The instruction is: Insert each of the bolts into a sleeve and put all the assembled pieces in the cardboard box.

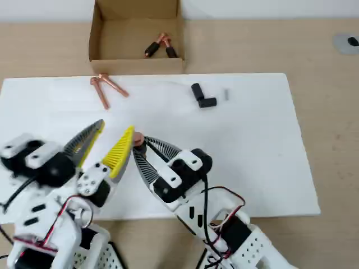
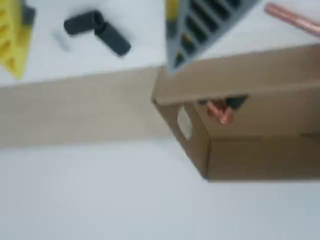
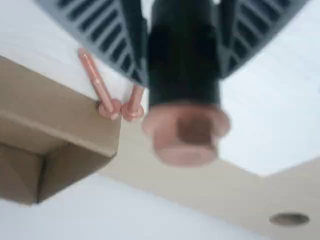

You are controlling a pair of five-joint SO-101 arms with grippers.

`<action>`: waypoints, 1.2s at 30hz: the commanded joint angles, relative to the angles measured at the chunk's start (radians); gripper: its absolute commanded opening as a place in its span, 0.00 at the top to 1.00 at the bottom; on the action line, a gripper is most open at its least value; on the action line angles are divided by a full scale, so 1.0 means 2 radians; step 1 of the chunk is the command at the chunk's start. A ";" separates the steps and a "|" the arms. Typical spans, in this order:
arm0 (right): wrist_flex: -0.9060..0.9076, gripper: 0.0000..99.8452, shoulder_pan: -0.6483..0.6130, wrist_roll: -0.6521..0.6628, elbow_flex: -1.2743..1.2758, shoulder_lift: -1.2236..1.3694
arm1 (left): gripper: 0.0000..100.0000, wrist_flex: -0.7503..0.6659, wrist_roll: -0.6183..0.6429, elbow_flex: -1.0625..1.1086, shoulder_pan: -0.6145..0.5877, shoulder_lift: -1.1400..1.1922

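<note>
My right gripper (image 1: 139,147) is shut on a black sleeve (image 3: 184,55) with a copper bolt (image 3: 186,131) in it, over the white sheet's left middle; the bolt head (image 1: 138,137) sticks out past the fingertips. Just to its left my left gripper (image 1: 115,128) stands open with nothing in it, one finger yellow (image 2: 11,40), one grey (image 2: 200,25). Two bare copper bolts (image 1: 104,88) lie near the sheet's far left edge. Two black sleeves (image 1: 202,95) lie touching at the far middle. Behind the sheet the cardboard box (image 1: 96,39) holds two assembled pieces (image 1: 161,46).
The white sheet (image 1: 252,157) covers about half of the wooden table in view. A small grey bit (image 1: 226,94) lies beside the sleeves. A grey round fitting (image 1: 345,42) sits in the table at the far right. The sheet's far right is bare.
</note>
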 commanded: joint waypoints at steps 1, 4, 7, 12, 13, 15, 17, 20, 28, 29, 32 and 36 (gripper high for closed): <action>-0.002 0.99 0.014 0.030 -0.028 -0.062 | 0.80 0.001 0.034 -0.068 -0.043 -0.001; -0.002 0.99 0.034 0.053 -0.069 -0.059 | 0.80 0.003 0.053 -0.107 -0.093 0.000; -0.003 0.99 0.057 0.074 -0.133 -0.017 | 0.80 0.035 0.052 -0.137 -0.130 0.010; -0.068 0.99 0.102 0.076 -0.297 0.201 | 0.80 0.129 0.035 -0.203 -0.134 0.131; -0.083 0.99 0.108 0.076 -0.341 0.257 | 0.80 0.144 0.015 -0.225 -0.134 0.161; -0.096 0.99 0.116 0.076 -0.435 0.365 | 0.80 0.170 -0.035 -0.263 -0.133 0.213; -0.103 0.99 0.125 0.076 -0.522 0.463 | 0.80 0.182 -0.088 -0.299 -0.133 0.249; -0.117 0.99 0.140 0.076 -0.631 0.590 | 0.80 0.183 -0.151 -0.321 -0.137 0.277; -0.163 0.99 0.187 0.077 -0.885 0.877 | 0.80 0.179 -0.210 -0.283 -0.137 0.287; -0.163 0.99 0.192 0.077 -0.917 0.911 | 0.80 0.174 -0.209 -0.275 -0.137 0.286; -0.164 0.99 0.204 0.076 -1.021 1.015 | 0.80 0.153 -0.195 -0.256 -0.137 0.285; -0.162 0.99 0.218 0.077 -1.170 1.162 | 0.80 0.127 -0.193 -0.227 -0.137 0.285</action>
